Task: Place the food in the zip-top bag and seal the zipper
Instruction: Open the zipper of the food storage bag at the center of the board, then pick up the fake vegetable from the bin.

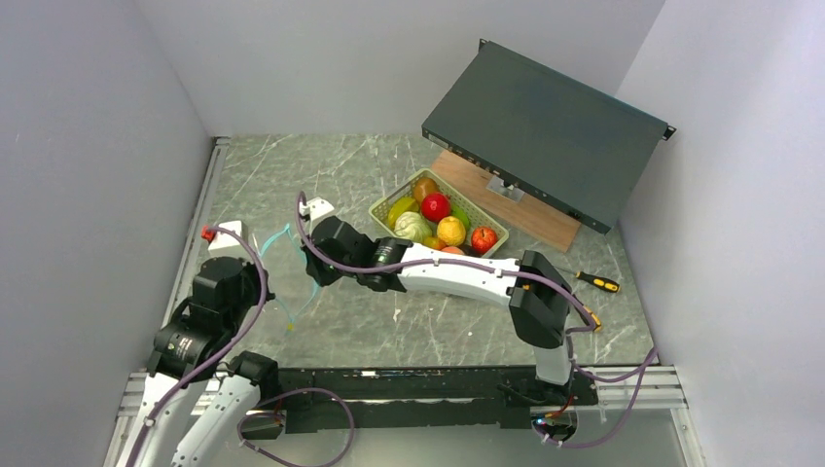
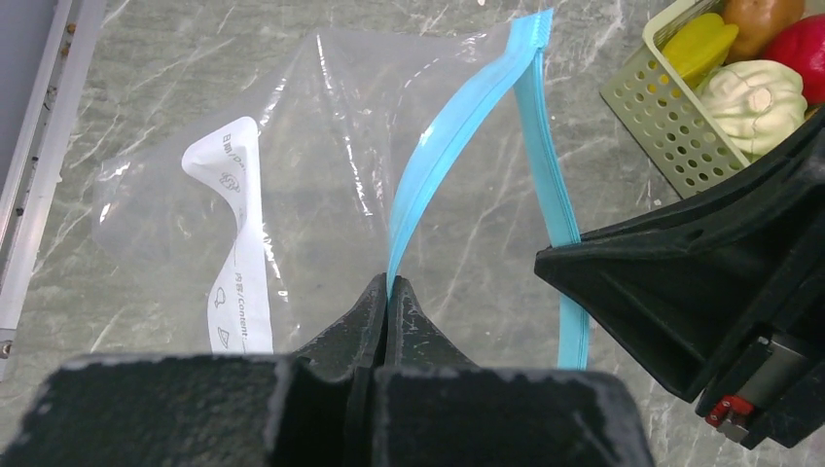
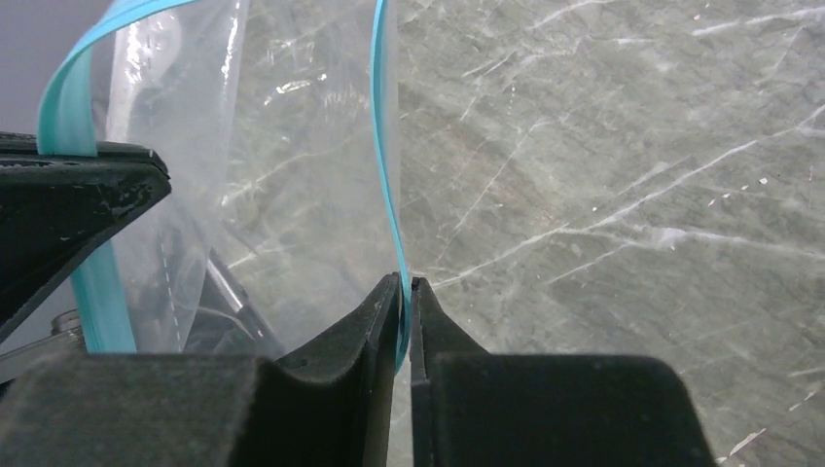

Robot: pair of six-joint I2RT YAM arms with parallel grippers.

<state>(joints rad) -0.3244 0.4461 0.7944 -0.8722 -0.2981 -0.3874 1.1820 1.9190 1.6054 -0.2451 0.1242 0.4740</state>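
Bag (image 2: 292,165) is hanging over the table (image 2: 175,58) left of centre, in front of the left arm - both hands are gripping its zipper (image 2: 443,136). Left hand (image 2: 387,290) is clamping tight on one teal lip, fingers meeting on the strip with no gap showing. Right hand (image 3: 407,287) is pinching the other lip the same way, the strip rising from between its fingertips. The two lips are spreading apart near the hands and joining at the far corner, so the mouth is gaping. Clear film is sagging onto the table, its white label (image 2: 238,243) facing up. Slider tab is not showing clearly. Food (image 1: 436,206) is sitting piled in the basket (image 1: 384,206) - red, yellow, green and orange pieces, to the right of the bag, just beyond the right arm. A screwdriver (image 1: 596,282) is lying at the table's right side, well apart from the bag.
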